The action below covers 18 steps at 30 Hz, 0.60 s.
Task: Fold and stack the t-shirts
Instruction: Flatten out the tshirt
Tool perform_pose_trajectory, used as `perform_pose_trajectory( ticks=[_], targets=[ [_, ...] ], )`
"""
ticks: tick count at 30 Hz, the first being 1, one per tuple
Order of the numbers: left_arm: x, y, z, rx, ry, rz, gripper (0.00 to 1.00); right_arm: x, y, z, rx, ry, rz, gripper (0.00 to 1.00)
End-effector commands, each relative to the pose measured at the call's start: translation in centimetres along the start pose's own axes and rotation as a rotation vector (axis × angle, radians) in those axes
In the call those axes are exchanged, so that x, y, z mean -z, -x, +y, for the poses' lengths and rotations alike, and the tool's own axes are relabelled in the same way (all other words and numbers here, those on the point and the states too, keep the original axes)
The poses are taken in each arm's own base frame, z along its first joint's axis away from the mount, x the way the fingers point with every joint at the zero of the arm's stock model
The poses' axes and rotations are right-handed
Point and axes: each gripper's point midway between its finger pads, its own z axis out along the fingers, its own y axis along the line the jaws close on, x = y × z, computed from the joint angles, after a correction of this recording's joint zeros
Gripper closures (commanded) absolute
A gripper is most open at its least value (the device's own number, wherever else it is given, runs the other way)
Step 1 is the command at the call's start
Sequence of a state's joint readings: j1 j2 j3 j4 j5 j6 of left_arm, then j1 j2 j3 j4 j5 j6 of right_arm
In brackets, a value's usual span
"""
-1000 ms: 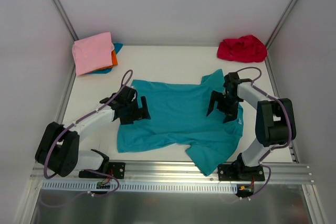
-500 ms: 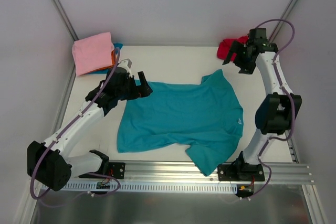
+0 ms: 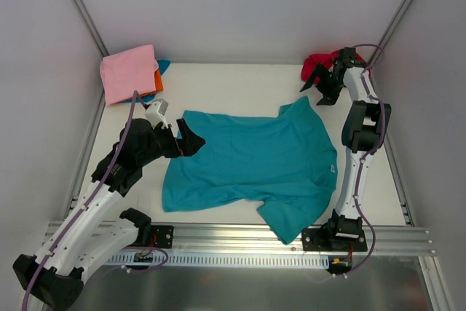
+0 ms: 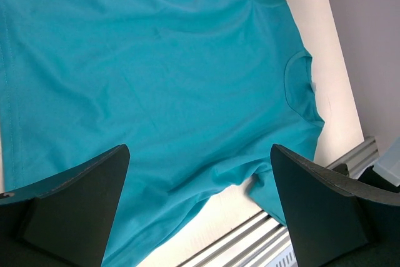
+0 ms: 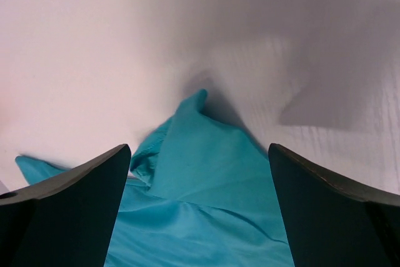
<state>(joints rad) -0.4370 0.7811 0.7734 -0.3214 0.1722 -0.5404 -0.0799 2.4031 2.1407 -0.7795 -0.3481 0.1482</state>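
teal t-shirt (image 3: 255,165) spread flat; left pincer (image 3: 193,140), right pincer (image 3: 318,87) agape — empty

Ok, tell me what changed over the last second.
Both arms moved. The left gripper rose above the left part of the teal t-shirt, and the right gripper swung away to the far right corner by the red t-shirt. Both are open and hold nothing. The teal t-shirt lies spread as before; the pink-topped stack and the red t-shirt have not moved.
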Motion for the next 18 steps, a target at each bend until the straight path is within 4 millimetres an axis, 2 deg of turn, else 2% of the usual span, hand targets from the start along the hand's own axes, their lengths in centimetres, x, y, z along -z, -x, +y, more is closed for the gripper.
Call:
perform_pose_trajectory(
  ticks=[1, 5, 8, 18],
  targets=[
    [0.4, -1.0, 0.3, -0.008, -0.013, 0.021, 0.01, 0.4, 1.1, 2.2, 0.005, 0.098, -0.017, 0.02],
    [0.2, -1.4, 0.4, -0.001, -0.013, 0.041, 0.01, 0.3, 1.1, 1.7, -0.002, 0.102, -0.012, 0.02],
    [0.1, -1.5, 0.5, 0.002, -0.008, 0.043, 0.01, -0.2, 0.3, 1.1, -0.014, 0.102, 0.008, 0.04],
    [0.2, -0.9, 0.2, -0.007, -0.009, 0.035, 0.01, -1.3, -0.1, 0.8, -0.037, 0.124, 0.032, 0.09]
  ],
)
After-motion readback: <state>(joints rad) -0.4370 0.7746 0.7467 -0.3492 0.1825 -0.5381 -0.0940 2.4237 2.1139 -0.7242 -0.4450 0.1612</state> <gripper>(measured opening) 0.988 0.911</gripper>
